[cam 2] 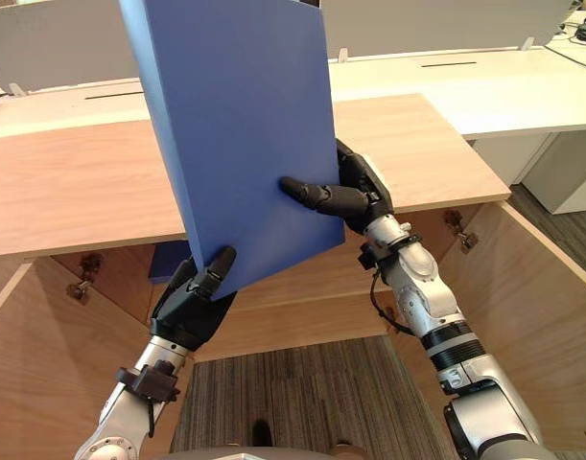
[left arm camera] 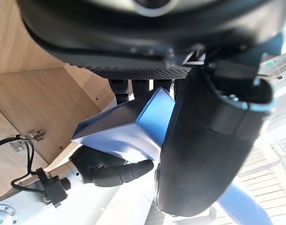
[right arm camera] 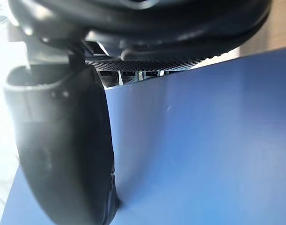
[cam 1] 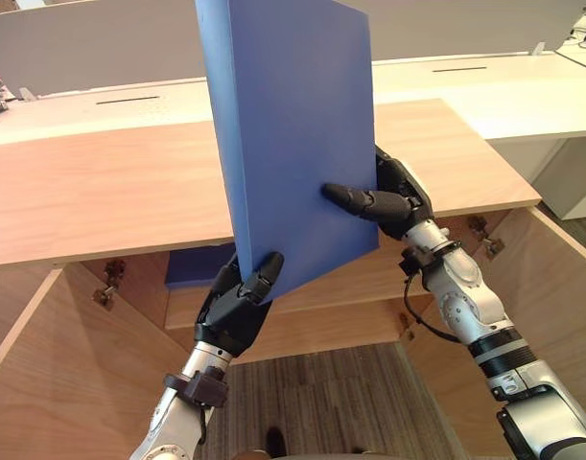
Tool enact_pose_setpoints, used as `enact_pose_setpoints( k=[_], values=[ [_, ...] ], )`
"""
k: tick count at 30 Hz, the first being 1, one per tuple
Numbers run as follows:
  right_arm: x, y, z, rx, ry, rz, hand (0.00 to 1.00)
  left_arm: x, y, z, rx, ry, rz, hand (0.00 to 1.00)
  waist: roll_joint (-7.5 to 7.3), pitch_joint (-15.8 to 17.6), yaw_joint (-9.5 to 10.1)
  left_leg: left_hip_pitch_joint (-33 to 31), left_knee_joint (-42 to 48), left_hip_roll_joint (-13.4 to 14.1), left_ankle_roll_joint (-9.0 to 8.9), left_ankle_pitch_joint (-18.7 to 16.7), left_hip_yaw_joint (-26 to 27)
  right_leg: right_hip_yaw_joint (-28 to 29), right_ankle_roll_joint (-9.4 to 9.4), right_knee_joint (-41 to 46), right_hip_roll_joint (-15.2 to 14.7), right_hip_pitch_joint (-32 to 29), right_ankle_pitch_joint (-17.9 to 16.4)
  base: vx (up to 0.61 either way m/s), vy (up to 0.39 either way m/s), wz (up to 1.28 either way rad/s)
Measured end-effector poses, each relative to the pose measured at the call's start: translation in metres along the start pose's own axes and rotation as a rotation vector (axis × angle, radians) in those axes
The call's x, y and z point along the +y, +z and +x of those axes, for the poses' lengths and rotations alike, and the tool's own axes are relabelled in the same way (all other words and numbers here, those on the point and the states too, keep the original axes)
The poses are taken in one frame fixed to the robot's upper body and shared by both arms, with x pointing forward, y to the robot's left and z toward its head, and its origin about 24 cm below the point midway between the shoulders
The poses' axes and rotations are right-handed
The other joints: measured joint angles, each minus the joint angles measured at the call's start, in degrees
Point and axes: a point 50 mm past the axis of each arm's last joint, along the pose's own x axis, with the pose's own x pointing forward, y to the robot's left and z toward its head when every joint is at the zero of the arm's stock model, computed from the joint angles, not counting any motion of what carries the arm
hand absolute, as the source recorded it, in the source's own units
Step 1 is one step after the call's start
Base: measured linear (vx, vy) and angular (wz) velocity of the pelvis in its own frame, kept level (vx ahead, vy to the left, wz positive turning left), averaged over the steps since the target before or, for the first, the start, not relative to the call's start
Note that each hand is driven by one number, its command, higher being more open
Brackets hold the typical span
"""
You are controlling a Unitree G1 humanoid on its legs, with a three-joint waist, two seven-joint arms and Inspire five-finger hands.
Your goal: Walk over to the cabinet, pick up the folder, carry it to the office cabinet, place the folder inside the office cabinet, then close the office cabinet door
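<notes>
A blue folder (cam 1: pixel 293 115) stands upright in the air above the front edge of the wooden office cabinet (cam 1: pixel 101 182). My left hand (cam 1: pixel 237 302) pinches its lower corner, thumb on the near face and fingers behind. My right hand (cam 1: pixel 393 196) grips its right edge, thumb pressed flat on the near face. The right wrist view has the thumb lying on the folder's blue face (right arm camera: pixel 203 140). In the left wrist view the folder's corner (left arm camera: pixel 133 126) sits between thumb and fingers, with the right hand (left arm camera: pixel 119 171) beyond.
Both cabinet doors stand open, one at the left (cam 1: pixel 43 374) and one at the right (cam 1: pixel 551 297). A shelf (cam 1: pixel 350 283) crosses the inside, with something blue (cam 1: pixel 197 266) at the back. White desks (cam 1: pixel 503 86) lie behind. Carpet (cam 1: pixel 321 402) shows below.
</notes>
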Motion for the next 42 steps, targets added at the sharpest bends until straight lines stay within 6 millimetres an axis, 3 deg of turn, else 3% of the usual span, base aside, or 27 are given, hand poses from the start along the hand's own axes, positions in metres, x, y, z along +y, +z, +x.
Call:
enact_pose_setpoints(
  k=[5, 8, 9, 14, 18, 24, 28, 32, 37, 39, 42],
  values=[
    [0.003, -0.008, -0.013, -0.015, -0.019, 0.089, 0.0, 0.002, 0.009, 0.003, -0.031, -0.005, 0.034, 0.0, 0.0, 0.0, 0.08, 0.0, 0.0, 0.0, -0.01, 0.0, -0.2, -0.2, 0.0, 0.0, 0.0, 0.2, 0.0, 0.0, 0.0, 0.0],
    [0.018, -0.012, -0.026, -0.054, 0.0, 0.147, 0.0, 0.003, 0.02, 0.006, -0.102, -0.002, 0.096, 0.0, -0.01, 0.0, 0.08, 0.0, 0.0, 0.1, -0.06, 0.1, -0.6, -0.7, -0.01, -0.3, 0.1, 0.5, 0.0, 0.0, -0.007, 0.07],
    [0.022, -0.014, -0.028, -0.067, -0.005, 0.153, 0.0, 0.003, 0.022, 0.006, -0.115, -0.004, 0.114, 1.0, -0.02, -0.1, 0.12, 0.0, 0.0, 0.1, -0.07, 0.1, -0.7, -0.8, -0.01, -0.3, 0.1, 0.6, 0.0, -0.01, -0.008, 0.05],
    [0.048, -0.021, -0.04, -0.161, -0.076, 0.222, 0.0, 0.0, 0.027, 0.008, -0.263, -0.001, 0.16, 1.0, -0.02, -0.8, 1.21, 0.0, -0.3, 0.1, -0.1, 0.1, -0.9, -1.0, -0.03, -0.7, 0.2, 0.7, 0.0, -0.01, -0.002, 0.02],
    [0.063, -0.01, -0.039, -0.24, -0.086, 0.202, 0.0, 0.011, 0.037, -0.004, -0.389, 0.158, 0.231, 1.0, -0.11, -0.9, 1.42, -0.1, -0.3, 0.2, -0.12, 0.1, -1.1, -1.2, -0.02, -0.9, 0.2, 0.8, 0.0, 0.0, -0.001, 0.01],
    [0.057, 0.009, -0.05, -0.341, -0.188, 0.132, 0.0, 0.038, 0.048, -0.04, -0.484, 0.537, 0.413, 1.0, -0.33, -0.9, 1.68, -0.6, -0.3, 0.1, -0.12, 0.1, -2.2, -2.5, 0.21, -1.6, 0.1, 1.2, 0.1, 0.02, -0.002, 0.09],
    [0.05, 0.026, -0.058, -0.449, -0.249, 0.115, 0.0, 0.061, 0.047, -0.079, -0.481, 0.838, 0.503, 1.0, -0.99, -1.0, 1.83, -1.2, -0.4, 0.1, -0.18, 0.1, -3.3, -3.6, 0.25, -2.2, 0.1, 1.7, 0.1, 0.02, -0.008, 0.13],
    [0.045, 0.03, -0.063, -0.473, -0.278, 0.1, 0.0, 0.066, 0.041, -0.09, -0.44, 0.911, 0.535, 1.0, -1.96, -1.2, 2.75, -1.6, -0.4, 0.0, -0.35, 0.2, -4.3, -4.7, 0.25, -2.3, 0.1, 1.8, 0.1, 0.01, -0.007, 0.17],
    [0.05, 0.017, -0.066, -0.414, -0.272, 0.116, 0.0, 0.096, 0.009, -0.109, -0.257, 1.052, 0.528, 1.0, -2.13, -1.1, 3.03, -2.4, -0.4, -0.2, -0.5, 0.6, -5.7, -6.1, 0.25, -2.3, -0.1, 1.7, 0.0, -0.02, 0.003, 0.14],
    [0.054, 0.006, -0.063, -0.349, -0.244, 0.109, 0.0, 0.119, -0.026, -0.126, -0.034, 1.152, 0.525, 1.0, -2.16, -1.1, 2.97, -2.5, -0.4, -0.2, -0.59, 0.6, -6.0, -6.4, 0.23, -2.2, -0.1, 1.5, -0.1, -0.03, 0.012, 0.07],
    [0.064, -0.014, -0.059, -0.228, -0.179, 0.07, 0.0, 0.138, -0.069, -0.147, 0.307, 1.17, 0.541, 1.0, -2.32, -0.8, 2.81, -3.5, -0.4, 0.1, -0.96, 0.7, -6.0, -6.4, 0.03, -1.4, -0.1, 0.1, -0.3, -0.04, 0.013, 0.01]
  ],
)
